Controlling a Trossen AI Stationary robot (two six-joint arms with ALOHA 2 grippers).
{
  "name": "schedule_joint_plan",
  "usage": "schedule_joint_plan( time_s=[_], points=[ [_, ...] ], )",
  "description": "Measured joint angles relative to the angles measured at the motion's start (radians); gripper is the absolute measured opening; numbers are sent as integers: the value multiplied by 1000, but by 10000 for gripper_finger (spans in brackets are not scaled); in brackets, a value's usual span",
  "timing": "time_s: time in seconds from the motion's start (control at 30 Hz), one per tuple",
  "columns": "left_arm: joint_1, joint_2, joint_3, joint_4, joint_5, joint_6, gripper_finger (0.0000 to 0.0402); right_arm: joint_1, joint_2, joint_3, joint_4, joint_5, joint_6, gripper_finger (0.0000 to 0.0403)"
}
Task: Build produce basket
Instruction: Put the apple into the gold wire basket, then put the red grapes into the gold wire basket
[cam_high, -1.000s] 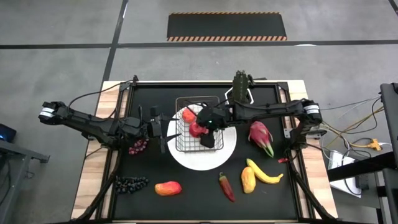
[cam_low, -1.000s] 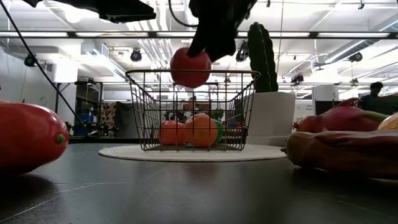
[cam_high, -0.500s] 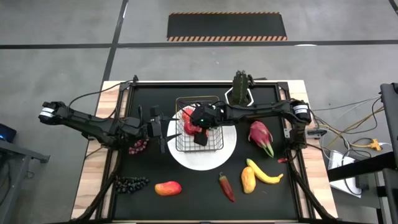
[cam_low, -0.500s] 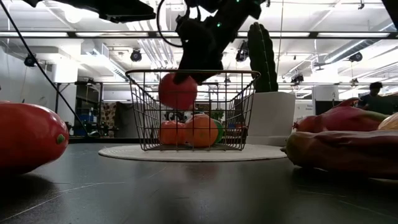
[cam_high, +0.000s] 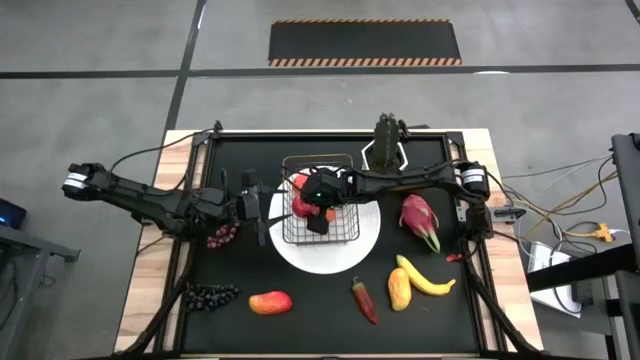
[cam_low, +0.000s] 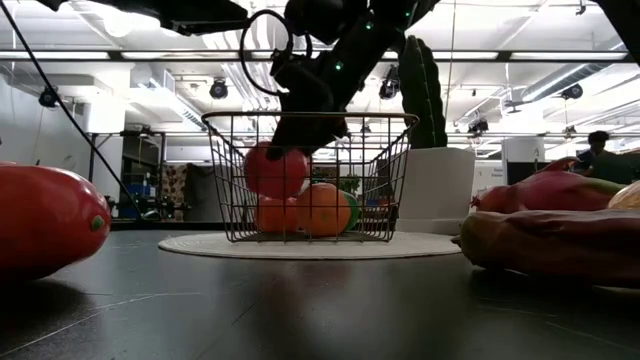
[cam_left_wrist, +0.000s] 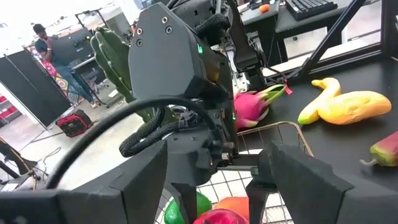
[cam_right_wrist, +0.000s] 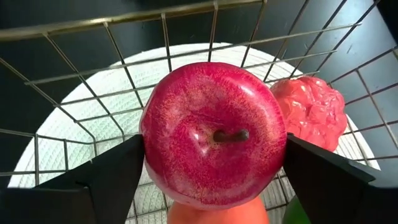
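Note:
The wire-grid basket (cam_high: 320, 200) stands on a round white plate (cam_high: 335, 258) at mid-table. My right gripper (cam_high: 312, 207) reaches down inside the basket, shut on a red apple (cam_right_wrist: 213, 140), which also shows low inside the mesh (cam_low: 275, 170). Under it lie an orange (cam_low: 322, 210), another red fruit (cam_low: 272, 214) and a green piece (cam_low: 351, 212). A bumpy pink-red fruit (cam_right_wrist: 311, 109) lies beside the apple. My left gripper (cam_high: 262, 205) waits open just left of the basket, its fingers (cam_left_wrist: 149, 180) spread wide. My right gripper pinches the red apple between its two fingers (cam_right_wrist: 112, 177) at opposite sides of its widest part (cam_right_wrist: 152, 146), with the stem end (cam_right_wrist: 231, 134) facing the wrist. The fingers come slanting down from above into the basket. Whether the apple rests on the fruit beneath, I cannot tell.
On the black mat lie a dragonfruit (cam_high: 420, 222), banana (cam_high: 428, 280), mango (cam_high: 398, 288) and chili (cam_high: 364, 300) on the right. A red-yellow fruit (cam_high: 270, 302), dark grapes (cam_high: 210, 294) and purple grapes (cam_high: 222, 236) lie on the left. A cactus pot (cam_high: 388, 140) stands behind the basket.
My right gripper has moved toward the table's left and down, still shut on the apple. The apple has gone from the height of the basket's rim to low inside the basket, just over the fruit lying there.

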Motion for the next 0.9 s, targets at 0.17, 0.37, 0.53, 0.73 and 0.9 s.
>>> schedule_joint_plan(
  time_s=[0.17,0.37,0.53,0.73,0.9],
  points=[
    [0,0,0,9,0,0,260,-2,0,0,-2,0,-5,366],
    [0,0,0,8,0,0,260,-2,0,1,-2,8,-18,368],
    [0,0,0,9,0,-1,260,-3,-12,20,-20,8,-43,368],
    [0,0,0,9,1,-99,260,34,-120,5,-78,10,-85,368],
    [-1,9,-28,26,8,-238,260,98,-248,-82,-83,9,-97,368]
  ],
)
